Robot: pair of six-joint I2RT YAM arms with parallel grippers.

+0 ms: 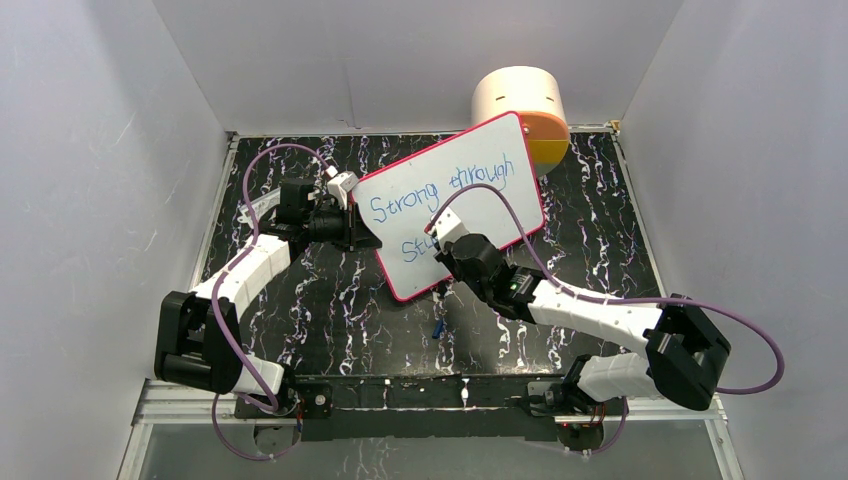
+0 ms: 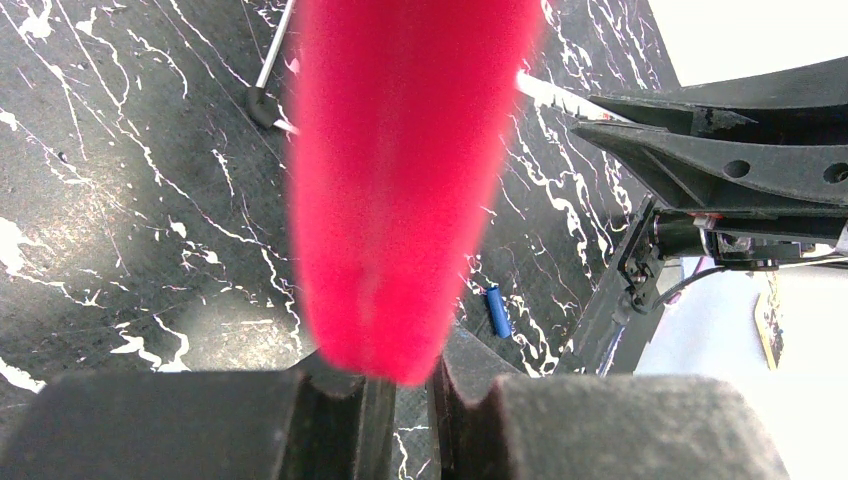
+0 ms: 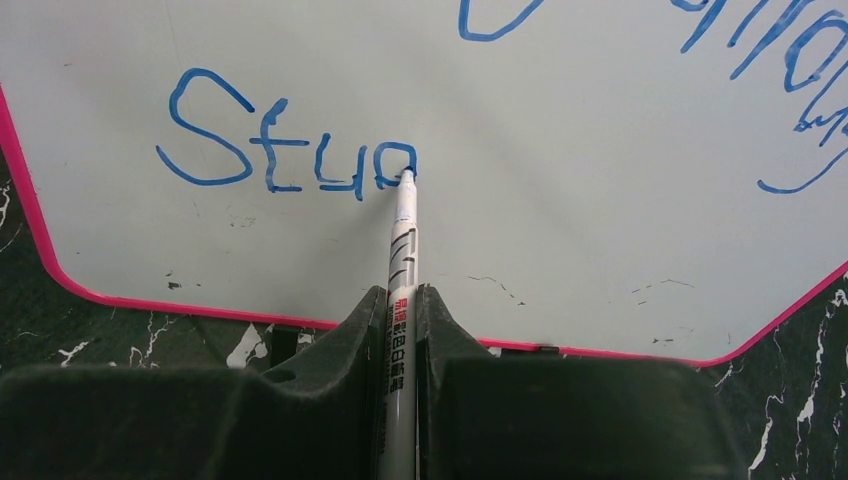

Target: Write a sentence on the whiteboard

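My left tool (image 2: pixel 400 390) is closed on the pink-red frame of the whiteboard (image 1: pixel 455 200), pinching its left edge between both fingers. From that wrist the frame shows as a blurred red band running away from the jaws over the black marbled bench (image 1: pixel 300 300). The board is over the middle of the bench, turned so that its top right corner points toward the back wall, where it overlaps a cream and orange cylinder (image 1: pixel 520 105). The board is lifted off the bench. My right tool (image 3: pixel 402 300) is clamped shut on a white marker (image 3: pixel 403 250), which stands up between the 2 fingers with its tip touching the board's white face. The sentence (image 1: pixel 440 190) is in blue handwriting on 2 lines: the upper line reads "Strong through", and the lower line – near the board's bottom left corner – reads "Stu" followed by a rounded letter that the marker tip rests on. From above, my right tool covers the end of that lower line. A small blue piece (image 1: pixel 438 328) lies on the bench just beside the board's near edge – well apart from both tools.
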